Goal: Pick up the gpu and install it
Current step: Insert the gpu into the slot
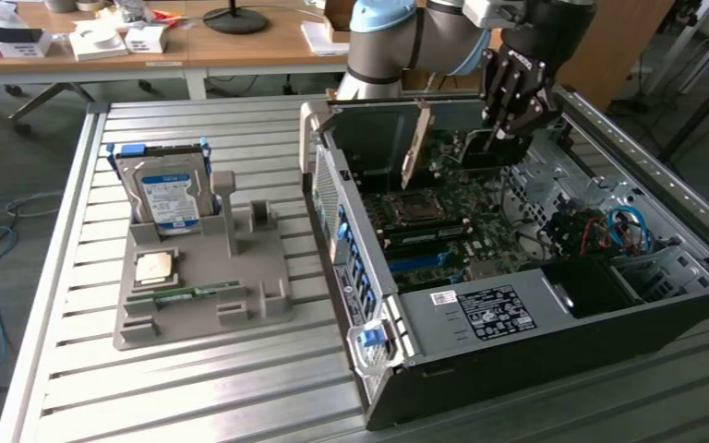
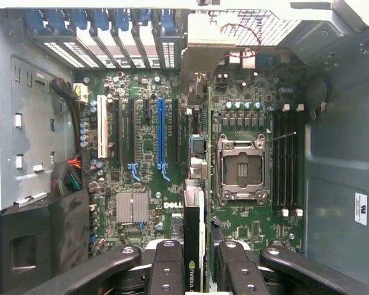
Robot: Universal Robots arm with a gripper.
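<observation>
The gpu [image 2: 194, 236] is a thin dark card seen edge-on, with a green logo on its near end, and it sits between my fingers [image 2: 166, 270]. My gripper [image 2: 194, 273] is shut on it. In the exterior view my gripper [image 1: 502, 134] reaches down into the open computer case [image 1: 367, 305], and the gpu [image 1: 484, 152] hangs on edge below it over the green motherboard [image 1: 453, 221]. From the wrist, the card lines up between the long blue slot [image 2: 160, 138] and the CPU socket [image 2: 240, 166]. I cannot tell whether its lower edge touches the board.
On the slatted metal table [image 1: 207, 397], at the exterior view's left, a grey holder [image 1: 225, 309] carries a hard drive [image 1: 170, 194], a small chip [image 1: 155, 268] and a green memory stick [image 1: 188, 293]. Blue cables [image 1: 626, 226] and drive bays fill the case's right side.
</observation>
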